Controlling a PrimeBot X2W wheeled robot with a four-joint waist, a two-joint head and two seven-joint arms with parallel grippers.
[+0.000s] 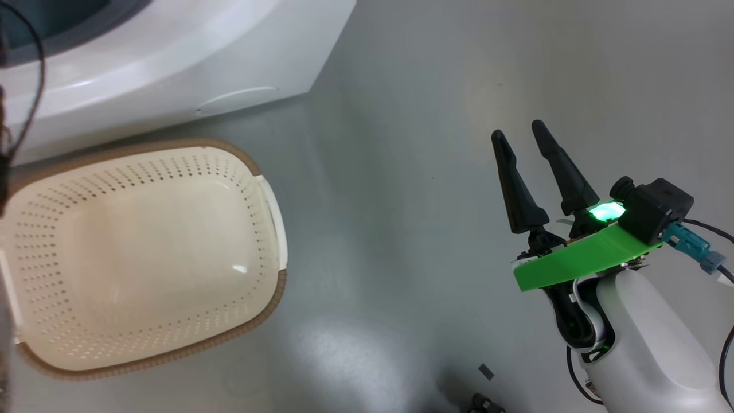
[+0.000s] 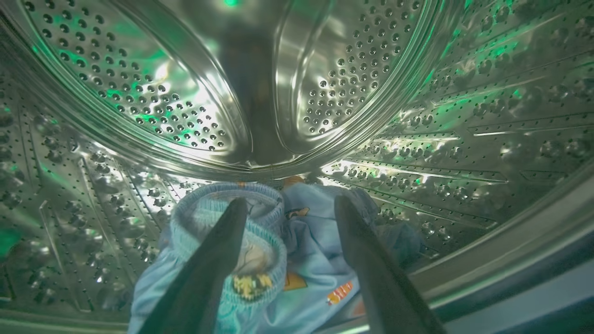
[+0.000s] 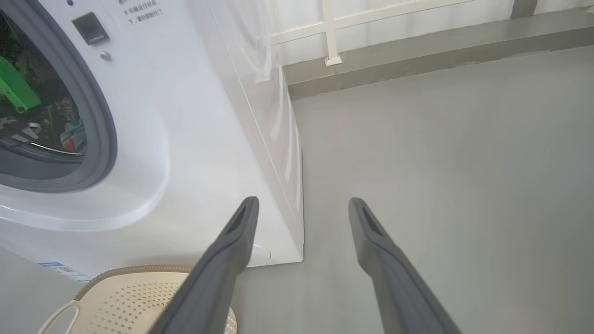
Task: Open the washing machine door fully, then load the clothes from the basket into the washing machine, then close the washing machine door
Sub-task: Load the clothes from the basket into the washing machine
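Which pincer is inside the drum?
The left pincer, open inside the steel drum above the blue garment; the right pincer hangs outside, over the floor.

Floor (image 1: 401, 172): smooth grey, semi-gloss, w/ soft pale light patches reflected on it. Small dark scrap (image 1: 486, 371) lies on it near lower edge of head view. Far side: raised grey ledge (image 3: 417, 41) runs along wall. White frame (image 3: 330, 32) w/ upright post stands on ledge; bright white bkgd behind.

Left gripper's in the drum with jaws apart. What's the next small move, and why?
Probably draw the left gripper straight back out of the drum: its jaws stand open, the blue clothes lie ungripped beneath, and the basket looks empty, so loading looks done.
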